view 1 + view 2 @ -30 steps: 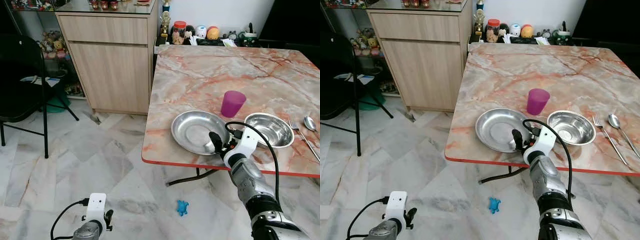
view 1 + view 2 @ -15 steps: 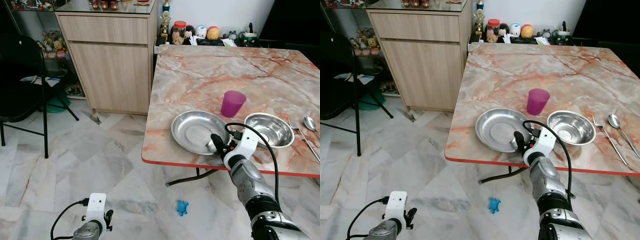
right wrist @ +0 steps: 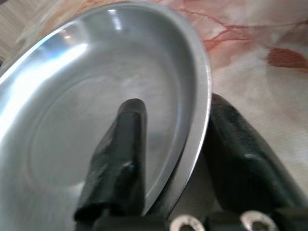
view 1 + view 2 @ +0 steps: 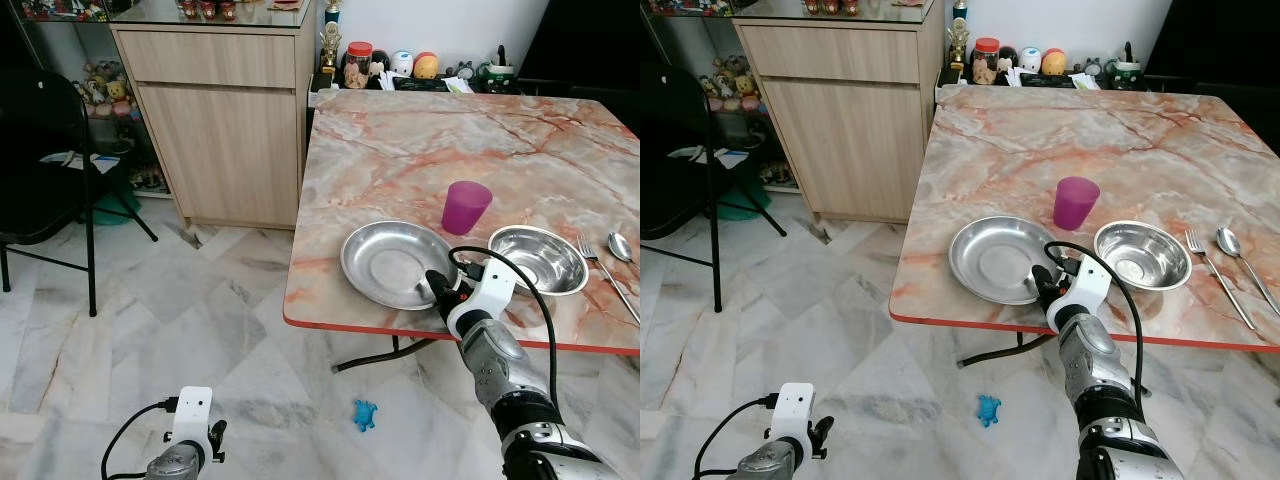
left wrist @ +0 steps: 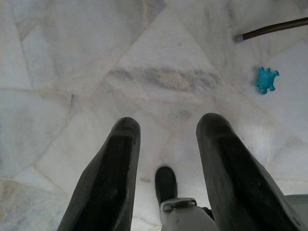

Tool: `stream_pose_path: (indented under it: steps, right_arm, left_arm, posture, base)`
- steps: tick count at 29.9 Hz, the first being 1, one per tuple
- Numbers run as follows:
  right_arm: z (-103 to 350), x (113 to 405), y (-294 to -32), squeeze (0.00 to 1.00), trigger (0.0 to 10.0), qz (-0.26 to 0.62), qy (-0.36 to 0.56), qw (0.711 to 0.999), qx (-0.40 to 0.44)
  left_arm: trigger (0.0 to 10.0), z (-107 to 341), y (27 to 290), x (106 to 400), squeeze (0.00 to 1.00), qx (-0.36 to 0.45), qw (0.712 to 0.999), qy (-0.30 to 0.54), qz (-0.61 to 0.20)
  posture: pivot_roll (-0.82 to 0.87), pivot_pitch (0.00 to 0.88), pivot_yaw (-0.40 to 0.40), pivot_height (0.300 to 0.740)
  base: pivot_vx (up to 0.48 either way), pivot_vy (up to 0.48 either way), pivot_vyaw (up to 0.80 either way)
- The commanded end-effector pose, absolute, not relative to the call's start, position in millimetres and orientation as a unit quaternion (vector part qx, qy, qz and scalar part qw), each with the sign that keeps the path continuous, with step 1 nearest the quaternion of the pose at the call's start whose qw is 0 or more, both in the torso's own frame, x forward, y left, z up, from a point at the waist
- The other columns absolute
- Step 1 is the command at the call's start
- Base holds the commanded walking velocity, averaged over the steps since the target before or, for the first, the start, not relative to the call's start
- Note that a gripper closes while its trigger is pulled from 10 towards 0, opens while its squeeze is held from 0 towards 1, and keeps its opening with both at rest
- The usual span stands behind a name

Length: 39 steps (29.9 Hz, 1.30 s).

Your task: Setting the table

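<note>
While right hand point(image 4: 437, 290) straddles plate point(image 4: 385, 262) rim, table edge point(image 4: 330, 327) lies close.

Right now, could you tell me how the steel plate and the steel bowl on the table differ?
The steel plate is wider and shallower than the steel bowl, which has a deeper well. The plate lies nearer the table's left corner, the bowl further right beside the fork. The right claw has one finger inside the plate's rim and one outside; nothing touches the bowl. Both are round, shiny metal and empty, near the table's red front edge.
</note>
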State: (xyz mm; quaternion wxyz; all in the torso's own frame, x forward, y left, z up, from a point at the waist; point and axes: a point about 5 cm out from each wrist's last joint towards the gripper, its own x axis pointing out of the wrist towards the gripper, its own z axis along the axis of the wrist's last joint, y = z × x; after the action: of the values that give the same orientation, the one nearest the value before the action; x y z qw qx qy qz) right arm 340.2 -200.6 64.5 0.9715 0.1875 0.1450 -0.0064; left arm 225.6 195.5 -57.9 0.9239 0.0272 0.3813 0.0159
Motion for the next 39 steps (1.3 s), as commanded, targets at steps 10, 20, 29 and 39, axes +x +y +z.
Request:
stream_pose_path:
  steps: [10,20,29,39]
  right_arm:
    - [79,347,-201,0.0,0.0,-0.012,0.11,0.976,0.188]
    - [122,346,-196,0.0,10.0,0.015,-0.054,0.982,0.182]
    - [164,326,-178,0.0,10.0,0.084,-0.182,0.954,0.223]
    - [176,305,-163,0.0,10.0,0.105,-0.213,0.925,0.298]
  left_arm:
    - [10.0,-62,196,220,0.0,0.039,0.917,0.397,0.016]
    - [10.0,-61,198,220,0.0,0.061,0.916,0.395,0.016]
    - [10.0,-63,204,216,0.0,0.073,0.914,0.399,0.022]
    - [10.0,-63,206,215,0.0,0.078,0.915,0.395,0.023]
  posture:
    - [0.02,0.03,-0.03,0.74]
    - [0.02,0.031,-0.023,0.74]
    - [0.02,0.021,-0.023,0.74]
    - [0.01,0.0,-0.016,0.74]
  base:
    - [0.0,0.0,0.0]
    - [0.0,0.0,0.0]
    - [0.0,0.0,0.0]
    - [0.0,-0.026,0.0]
